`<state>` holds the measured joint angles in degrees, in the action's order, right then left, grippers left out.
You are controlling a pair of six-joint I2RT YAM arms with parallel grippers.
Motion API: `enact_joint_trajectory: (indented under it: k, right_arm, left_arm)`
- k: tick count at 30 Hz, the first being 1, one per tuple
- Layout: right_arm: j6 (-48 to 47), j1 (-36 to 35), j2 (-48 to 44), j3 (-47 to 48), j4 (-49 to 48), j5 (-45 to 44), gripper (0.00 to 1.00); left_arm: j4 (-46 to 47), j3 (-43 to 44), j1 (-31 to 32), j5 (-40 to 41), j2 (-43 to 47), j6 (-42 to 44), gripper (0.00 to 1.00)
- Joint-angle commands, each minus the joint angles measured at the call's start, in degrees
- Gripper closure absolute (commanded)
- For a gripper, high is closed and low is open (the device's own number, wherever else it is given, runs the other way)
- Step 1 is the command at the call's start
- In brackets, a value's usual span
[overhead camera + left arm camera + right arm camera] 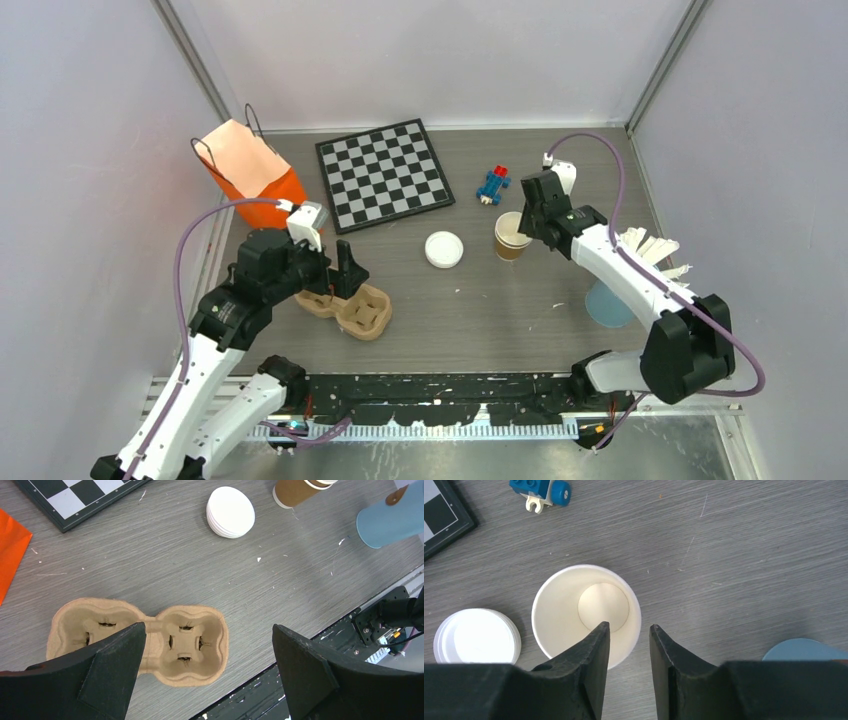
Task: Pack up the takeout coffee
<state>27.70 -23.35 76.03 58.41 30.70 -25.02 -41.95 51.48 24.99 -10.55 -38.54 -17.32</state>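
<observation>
brown cup (558, 614) rim straddled by right tool (629, 628).

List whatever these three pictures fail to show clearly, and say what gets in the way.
- Tumbler: in the top view it lies mostly under the right arm. In both wrist views the frame edge cuts it off.
- Tray: in the left wrist view, one pocket sits partly behind a left finger.
- Cup: in the right wrist view, the right fingers straddle its wall. Whether they pinch it yet is unclear.
</observation>
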Motion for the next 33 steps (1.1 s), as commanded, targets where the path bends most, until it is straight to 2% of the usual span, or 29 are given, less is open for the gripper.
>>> enact_joint_trajectory:
  k: [1, 13, 21, 27, 33]
  right_arm:
    - [-1.4, 2.8, 1.9, 3.4, -3.8, 4.4, 0.62]
    - [-2.0, 6.4, 7.4, 3.1, -5.7, 6.2, 0.72]
    - [-2.2, 6.4, 5.1, 4.3, -4.0, 9.1, 0.99]
    - [-0.1, 6.3, 0.3, 3.9, -2.4, 15.7, 1.0]
    - [2.8, 6.3, -8.8, -0.7, -3.6, 21.6, 1.0]
  left_arm:
    - [1.3, -0.1, -0.3, -0.1, 0.8, 1.0, 0.0]
    - [1.4, -0.1, -0.3, 0.3, 0.5, 1.1, 0.0]
    - [1.5, -0.2, -0.3, 0.5, -0.2, 1.2, 0.0]
    - [1.6, -0.1, -0.3, 0.8, -2.3, -0.1, 0.03]
    - [5.3, 2.7, -0.3, -5.0, -8.6, -7.8, 0.17]
